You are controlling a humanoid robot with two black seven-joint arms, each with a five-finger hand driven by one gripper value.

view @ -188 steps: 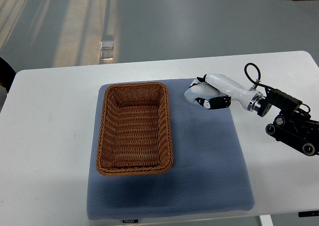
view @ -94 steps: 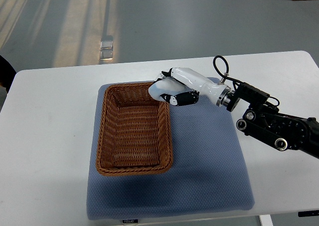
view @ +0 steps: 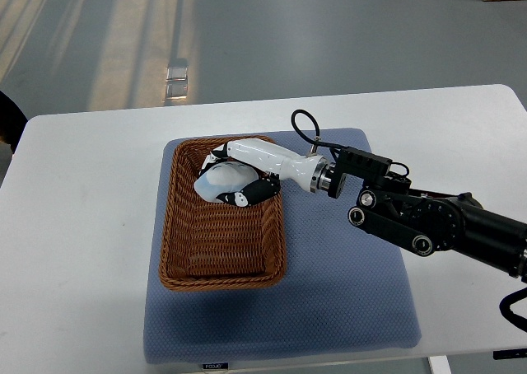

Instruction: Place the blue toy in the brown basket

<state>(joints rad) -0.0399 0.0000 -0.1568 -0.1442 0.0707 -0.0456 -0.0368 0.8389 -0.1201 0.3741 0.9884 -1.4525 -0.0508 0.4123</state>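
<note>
The brown wicker basket (view: pixel 168 226) lies on the left half of a blue-grey mat (view: pixel 346 308). My right hand (view: pixel 233 184), white with black fingertips, reaches in from the right and hovers over the far part of the basket's inside. Its fingers are curled around a pale bluish rounded toy (view: pixel 216 181), which the hand partly covers. I cannot tell whether the toy touches the basket floor. The left arm is out of the picture.
The mat sits on a white table (view: pixel 82 226). My right forearm (view: pixel 428 222), black with a cable loop, crosses the mat's right half. A dark object (view: pixel 8 119) shows at the left edge beyond the table corner.
The right hand has carried the toy leftward, from the mat's far right corner, over the basket's rim, to above the basket's inside. The forearm has followed it across the mat.
</note>
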